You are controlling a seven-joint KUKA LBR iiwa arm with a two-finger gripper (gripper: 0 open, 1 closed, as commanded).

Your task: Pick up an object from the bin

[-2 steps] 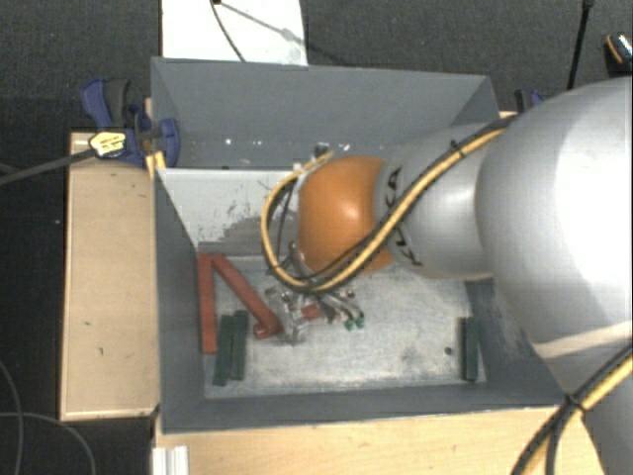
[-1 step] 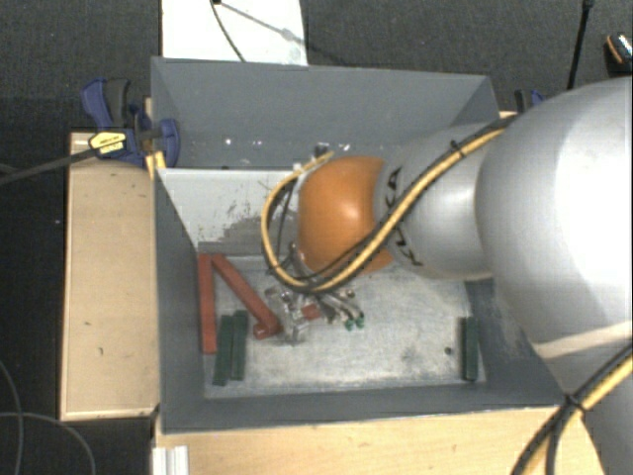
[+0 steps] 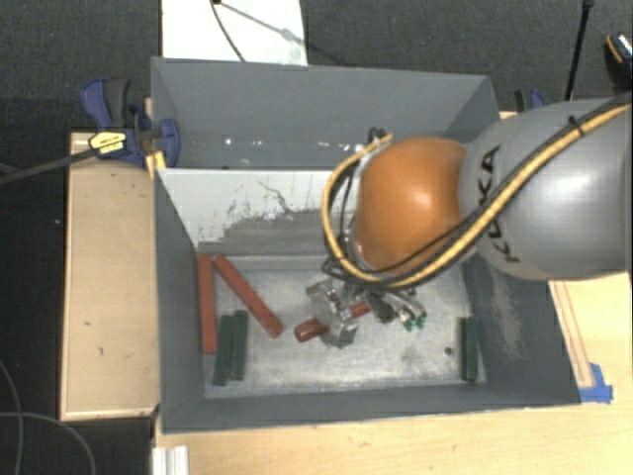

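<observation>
**Gripper low over a short red block, mid-bin**

Reaching in from the right: grey arm [image 3: 554, 206], orange cover [image 3: 406, 201] at the wrist, yellow-and-black cables [image 3: 339, 198] looped round the cover. Below the cover, gripper [image 3: 336, 320] down near the floor of the bin [image 3: 297, 396], roughly mid-floor and a little toward the near wall. Open or closed: cannot tell, with the metal parts bunched together and partly hidden under the cover.

At the gripper's lower left, touching it or just beside it: red block [image 3: 310, 332], short, dark red, lying flat and slanted, left end poking out clear of the metal. Another patch of red on the gripper's right side, in line with the block; one piece or two, cannot tell. Gripped or merely lying under the gripper, cannot tell either. Small green bit [image 3: 415, 320] just right of the gripper, too small to identify.

Elsewhere on the floor: long red stick [image 3: 207, 305] along the left wall, running front to back. Slanted red stick [image 3: 247, 296] beside it, upper end near the long stick's far end, lower end near the red block but apart from it. Left green bar [image 3: 230, 346], dark, possibly two side by side, in the near left corner below the red sticks. Right green bar [image 3: 469, 348] by the right wall, lying front to back, well apart from the gripper.
</observation>
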